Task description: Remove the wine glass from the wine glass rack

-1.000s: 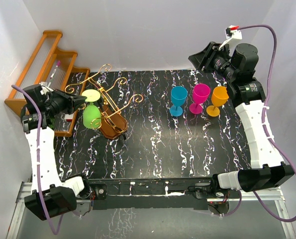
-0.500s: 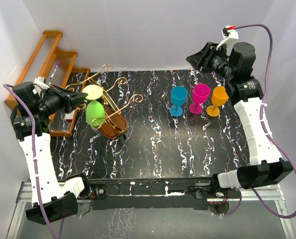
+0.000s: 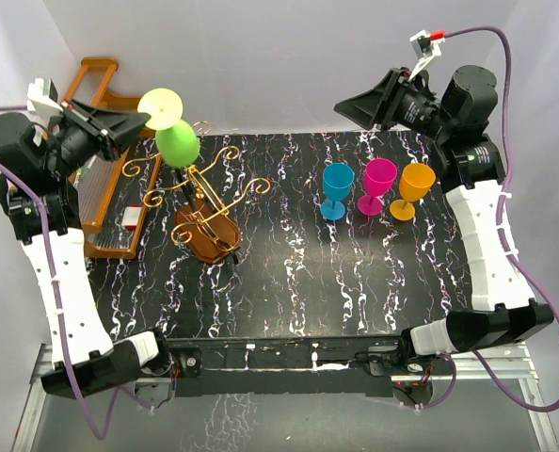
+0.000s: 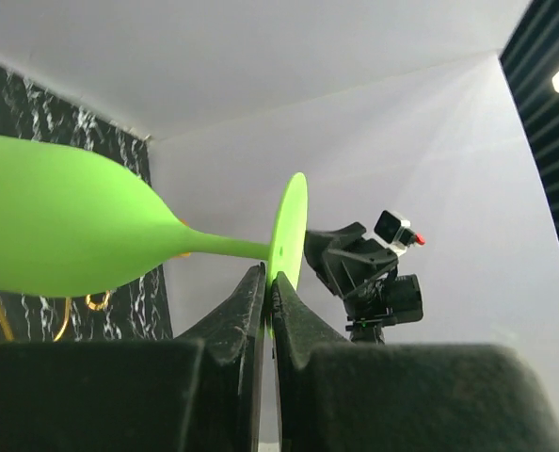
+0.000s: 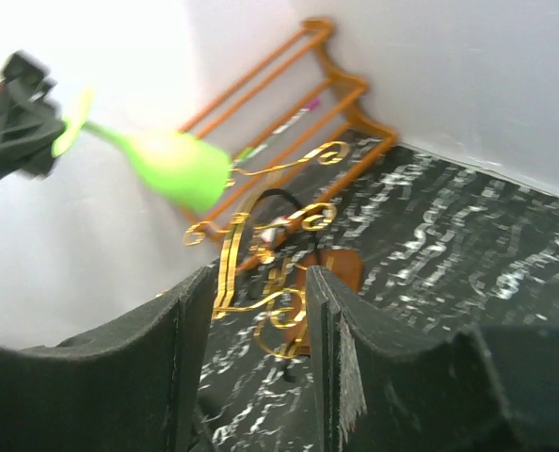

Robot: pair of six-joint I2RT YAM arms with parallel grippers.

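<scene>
Glass (image 3: pixel 178 143) hangs upside down over the far-left corner, clear of the rack (image 3: pixel 204 217), with the left gripper (image 3: pixel 144 115) pinching its foot edge-on, having slid it out. The right gripper (image 3: pixel 347 105) waits open and empty.

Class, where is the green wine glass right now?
Top view, far left: the green wine glass is held clear above the gold rack, its foot in the left gripper.
</scene>
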